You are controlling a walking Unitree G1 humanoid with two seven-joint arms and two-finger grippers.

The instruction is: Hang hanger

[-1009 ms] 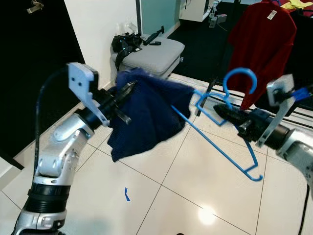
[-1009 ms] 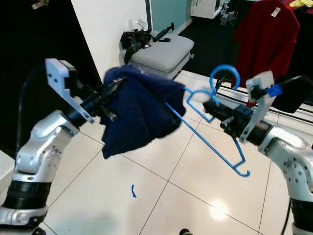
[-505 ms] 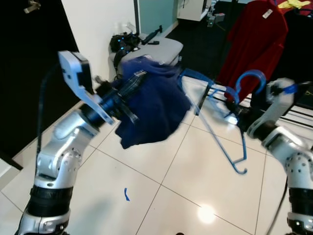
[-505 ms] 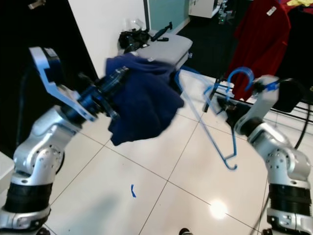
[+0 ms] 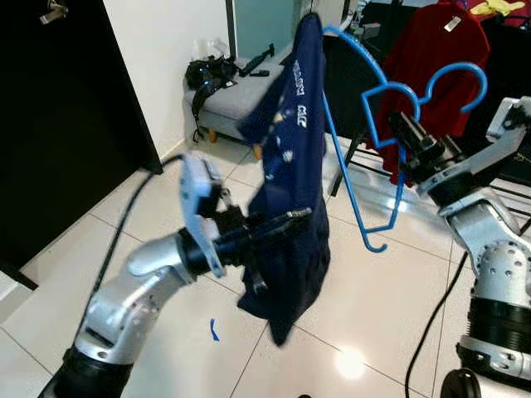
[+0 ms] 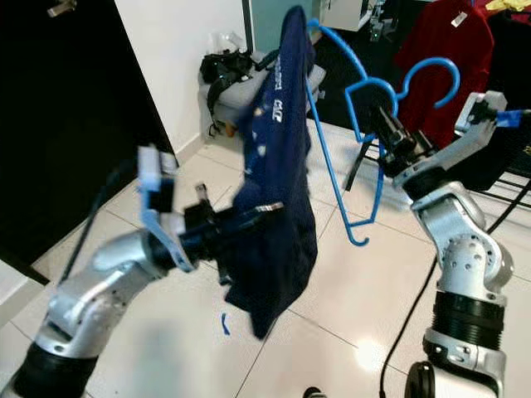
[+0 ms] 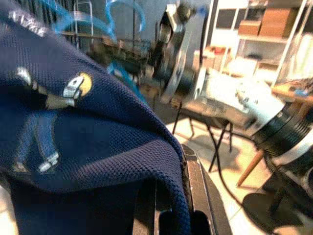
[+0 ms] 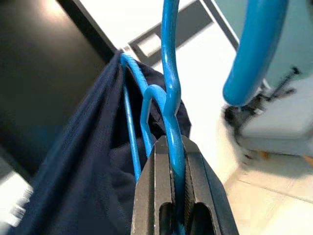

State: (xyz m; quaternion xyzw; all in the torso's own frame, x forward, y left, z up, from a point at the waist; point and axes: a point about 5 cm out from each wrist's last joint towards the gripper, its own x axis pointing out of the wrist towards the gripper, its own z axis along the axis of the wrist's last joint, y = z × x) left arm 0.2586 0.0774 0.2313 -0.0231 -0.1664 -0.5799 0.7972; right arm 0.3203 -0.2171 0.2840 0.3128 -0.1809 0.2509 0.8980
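Bright blue plastic-coated wire hanger (image 5: 365, 124) is up in the air, tilted on its side, and the right tool (image 8: 171, 147) has its two black fingers (image 8: 151, 196) pressed together on the twisted neck right below the hook. The hook (image 5: 452, 83) curls up by that wrist, and the hanger's far shoulder pokes up high with a dark navy knit shirt with small printed figures (image 5: 290, 174) draped off it. The shirt hangs down in a long fold toward the glossy white tiled floor (image 5: 373, 307). The left tool (image 5: 278, 228) is lower down, pinching the shirt fabric about midway. Behind all that: a grey padded bench (image 5: 236, 95) with black straps on it against the white wall, and a red shirt (image 5: 431, 50) hanging near the right arm
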